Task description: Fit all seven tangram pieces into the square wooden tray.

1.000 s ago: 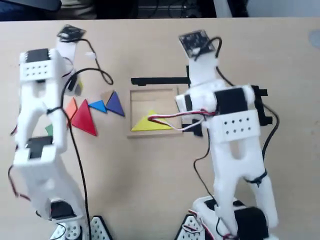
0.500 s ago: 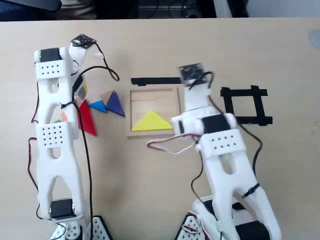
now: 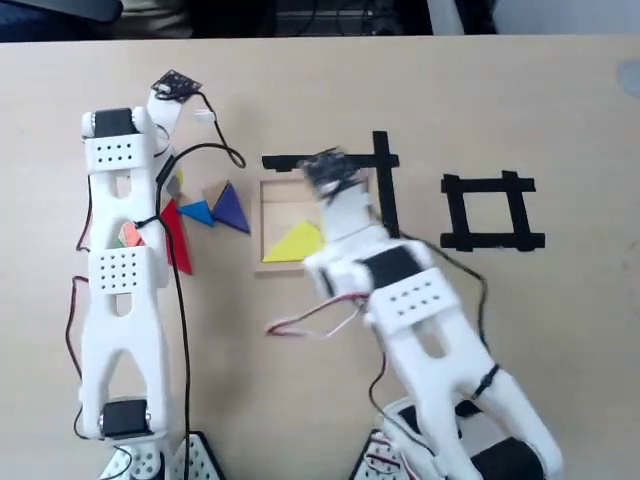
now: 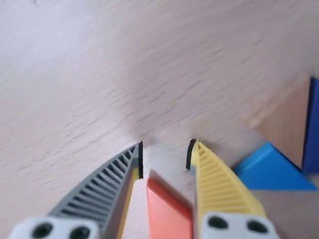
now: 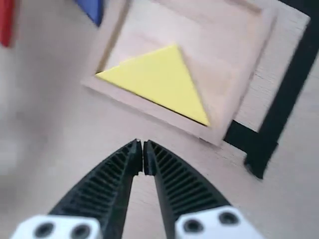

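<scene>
Surface: pale wood-grain table. Dark clutter we cannot identify sits beyond its far edge. Two crossing black tape lines are stuck near the table's middle, and a black tape square lies toward the right edge.

The tray lies mid-table, tucked against the tape lines. One yellow triangle lies in it along the near rim.

Loose pieces lie on the table between the tray and the left edge:
- red triangle
- light blue triangle
- dark blue triangle
- tan piece
- orange piece, partly under the arm

Left arm: stretched from the near edge toward the far edge, over the loose pieces. The left gripper points down at the table. Its jaws are moderately apart and straddle the tip of the orange piece. We see a gap on each side, so nothing is clamped.

Right arm: leans from the near edge toward the tray. The right gripper sits just outside the tray's near rim with its fingertips pressed together and nothing between them. We cannot tell whether it touches the table.
</scene>
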You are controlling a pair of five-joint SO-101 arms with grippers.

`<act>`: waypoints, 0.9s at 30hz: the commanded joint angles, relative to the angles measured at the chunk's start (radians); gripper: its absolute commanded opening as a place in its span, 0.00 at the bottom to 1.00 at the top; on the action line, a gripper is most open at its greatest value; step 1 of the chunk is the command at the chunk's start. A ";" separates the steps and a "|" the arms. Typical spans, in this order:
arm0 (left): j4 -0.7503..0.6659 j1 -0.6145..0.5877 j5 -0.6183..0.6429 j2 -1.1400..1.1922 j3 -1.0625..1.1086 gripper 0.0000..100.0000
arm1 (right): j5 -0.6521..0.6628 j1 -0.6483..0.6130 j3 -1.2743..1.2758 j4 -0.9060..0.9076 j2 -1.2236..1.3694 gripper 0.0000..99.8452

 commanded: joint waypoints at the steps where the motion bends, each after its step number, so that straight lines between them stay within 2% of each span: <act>1: 0.012 -0.005 -0.046 0.003 0.002 0.18 | 0.068 -0.178 0.025 -0.054 -0.022 0.01; 4: 0.014 -0.024 -0.069 0.002 0.033 0.18 | 0.104 -0.238 0.064 -0.121 -0.022 0.01; 8: 0.015 -0.018 -0.025 -0.043 0.099 0.18 | 0.204 -0.227 0.105 -0.183 -0.022 0.01; 13: 0.015 0.002 0.321 -0.219 0.234 0.18 | 0.236 -0.210 0.174 -0.287 -0.022 0.01; 17: 0.012 0.013 0.499 -0.338 0.441 0.18 | 0.236 -0.212 0.196 -0.310 -0.024 0.01; 20: 0.012 0.035 0.549 -0.365 0.581 0.18 | 0.235 -0.213 0.196 -0.308 -0.024 0.01; 22: 0.011 0.054 0.554 -0.373 0.634 0.13 | 0.235 -0.215 0.196 -0.308 -0.024 0.01; 25: 0.002 0.071 0.554 -0.362 0.628 0.04 | 0.235 -0.215 0.197 -0.308 -0.024 0.01; 27: -0.021 0.070 0.555 -0.364 0.601 0.03 | 0.235 -0.216 0.206 -0.315 -0.024 0.01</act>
